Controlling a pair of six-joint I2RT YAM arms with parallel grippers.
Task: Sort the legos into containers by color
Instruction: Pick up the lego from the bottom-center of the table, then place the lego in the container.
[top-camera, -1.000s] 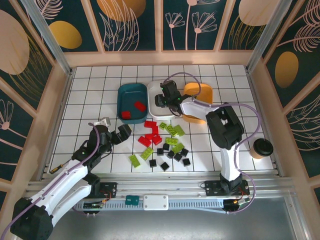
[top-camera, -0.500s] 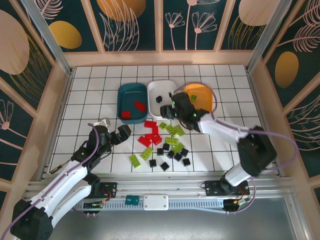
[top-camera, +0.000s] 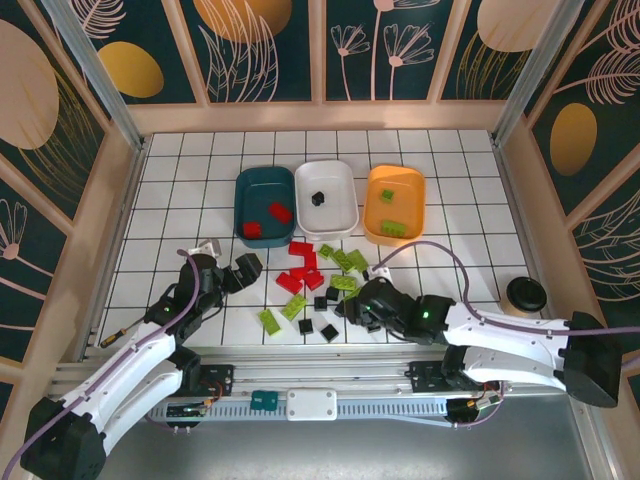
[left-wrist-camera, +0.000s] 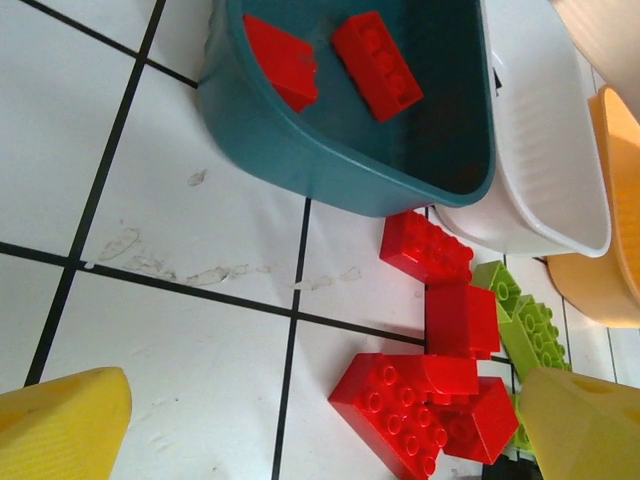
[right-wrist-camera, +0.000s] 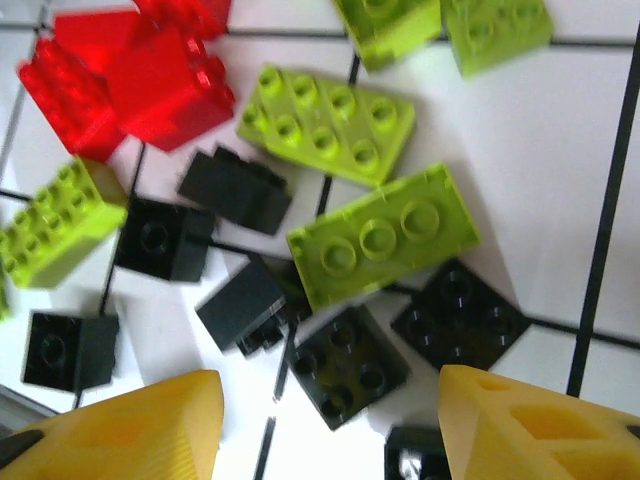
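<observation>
Loose legos (top-camera: 344, 284) lie heaped mid-worktop (top-camera: 170, 200) on white tiles, red ones nearest the trays, lime-green in the centre, black squares toward the near edge. Behind them stand, left to right, the teal tray (top-camera: 258, 190) with two red bricks (top-camera: 280, 211), the white tray (top-camera: 338, 208) with one black brick (top-camera: 320, 197), and the orange tray (top-camera: 408, 205) with two green bricks (top-camera: 393, 228). The overhead view takes in that whole row, while the right wrist view closes in on pieces lying various ways up. Among them is a lime-green brick (right-wrist-camera: 385, 235) whose long axis runs diagonally, rising to the right, just beside a black square (right-wrist-camera: 345, 365). The right end effector (right-wrist-camera: 330, 400) hangs over that black cluster, jaws partly apart and gripping nothing. The left wrist view shows the teal tray's near wall and a red cluster (left-wrist-camera: 425, 405) near it. The left end effector (left-wrist-camera: 325, 385) stands spread wide and empty, left of the pile. Bare tiles stretch left of the teal tray and right of the pile, up to a dark-lidded cup (top-camera: 525, 293) by the right wall.
</observation>
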